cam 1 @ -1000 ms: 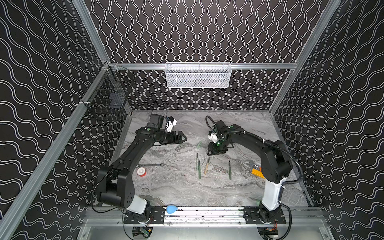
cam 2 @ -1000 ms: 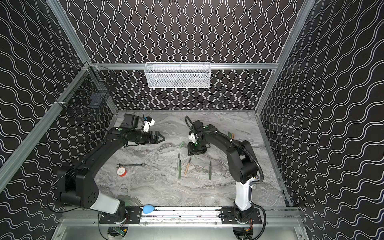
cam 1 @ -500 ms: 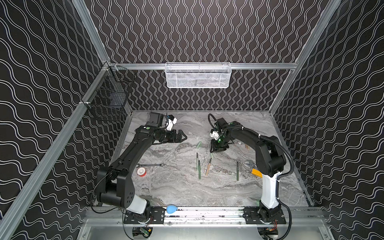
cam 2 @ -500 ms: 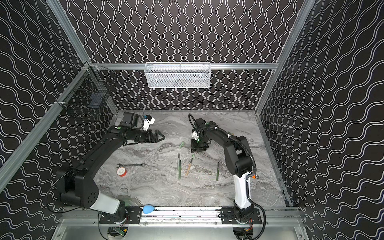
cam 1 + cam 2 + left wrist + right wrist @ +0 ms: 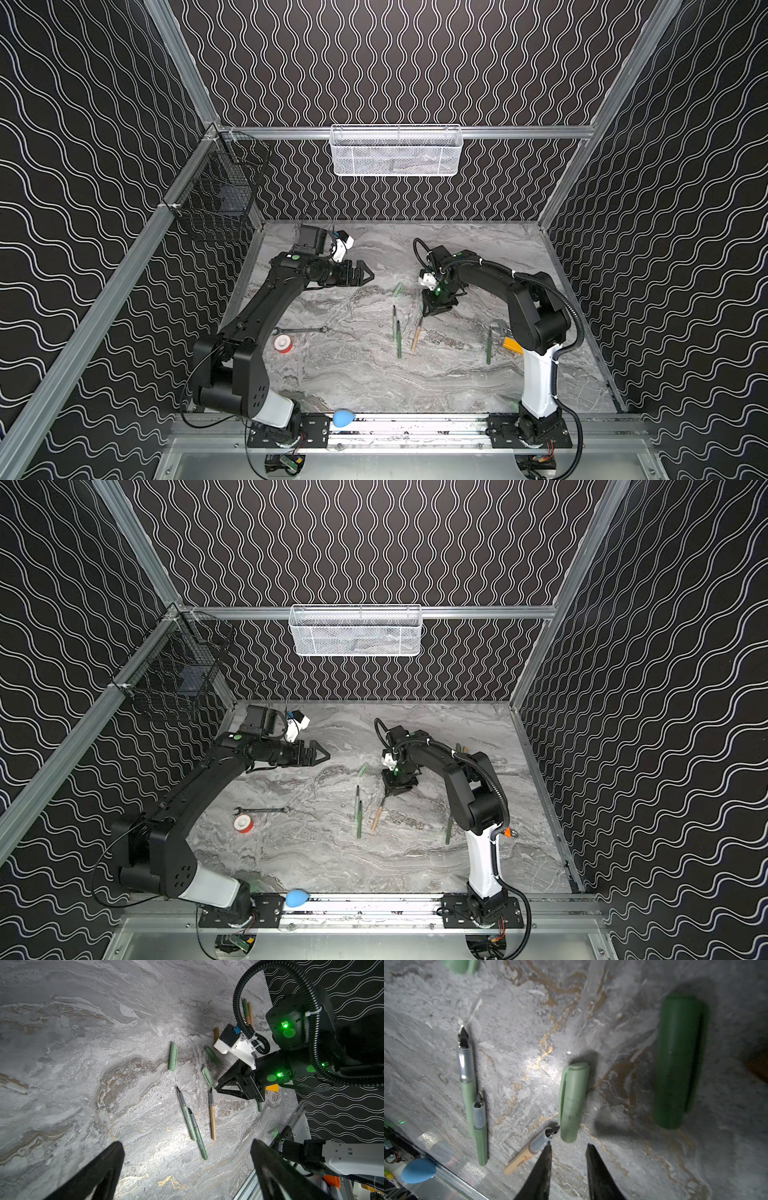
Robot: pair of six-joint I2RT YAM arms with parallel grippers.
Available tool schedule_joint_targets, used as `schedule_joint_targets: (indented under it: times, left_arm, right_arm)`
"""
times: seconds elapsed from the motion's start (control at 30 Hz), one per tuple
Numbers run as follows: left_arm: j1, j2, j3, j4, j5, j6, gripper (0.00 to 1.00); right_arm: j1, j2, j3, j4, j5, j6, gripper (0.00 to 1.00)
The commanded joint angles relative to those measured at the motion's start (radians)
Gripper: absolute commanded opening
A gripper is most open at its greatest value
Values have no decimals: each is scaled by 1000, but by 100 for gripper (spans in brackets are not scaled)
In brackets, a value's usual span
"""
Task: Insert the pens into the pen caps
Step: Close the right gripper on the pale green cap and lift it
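Near the table's middle lie three uncapped pens side by side: a pale green pen [image 5: 394,322] [image 5: 467,1084], a dark green pen [image 5: 399,338] [image 5: 480,1132] and a tan pen [image 5: 416,334] [image 5: 529,1153]. Another dark green pen [image 5: 489,345] lies further right. A pale green cap [image 5: 573,1101] [image 5: 208,1077] lies just beyond my right gripper [image 5: 569,1145] [image 5: 432,311], whose fingers stand narrowly open and empty, pointing down; one fingertip is at the tan pen's nib. A dark green cap [image 5: 679,1061], a second pale green cap [image 5: 398,289] and a tan cap [image 5: 216,1034] lie nearby. My left gripper [image 5: 368,274] [image 5: 187,1144] hovers wide open at back left.
A silver wrench [image 5: 301,330] and a red and white tape roll [image 5: 283,344] lie front left. A yellow-orange utility knife [image 5: 511,345] sits by the right arm. A white mesh basket [image 5: 397,149] hangs on the back wall, a black wire basket [image 5: 216,203] on the left. A blue egg shape [image 5: 344,417] rests on the front rail.
The right gripper's jaws have narrowed and it has come down toward the pale green cap. The dark green pen on the right has shifted rightward. The left arm has barely moved.
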Motion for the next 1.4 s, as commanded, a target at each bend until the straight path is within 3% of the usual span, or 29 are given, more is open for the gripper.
schedule_joint_targets:
  times: [0.0,0.2,0.6,0.83,1.13,1.37]
  left_arm:
    - [0,-8,-6,38,12,-13,98]
    - [0,-16,-19,46,10,-15,99]
    - [0,-40,-52,74,13,-28,99]
    - [0,-59,-71,76,8,-26,99]
    - [0,-74,-94,91,22,-38,99]
    - [1,-76,-93,90,40,-38,98]
  right_arm:
    - [0,6,0,4,23,-3,26]
    - [1,10,4,3,30,-8,20]
    - [26,35,47,-16,54,-3,25]
    - [56,49,35,-19,123,6,24]
    - [70,24,1,10,156,25,15]
    - [71,10,18,14,162,14,14]
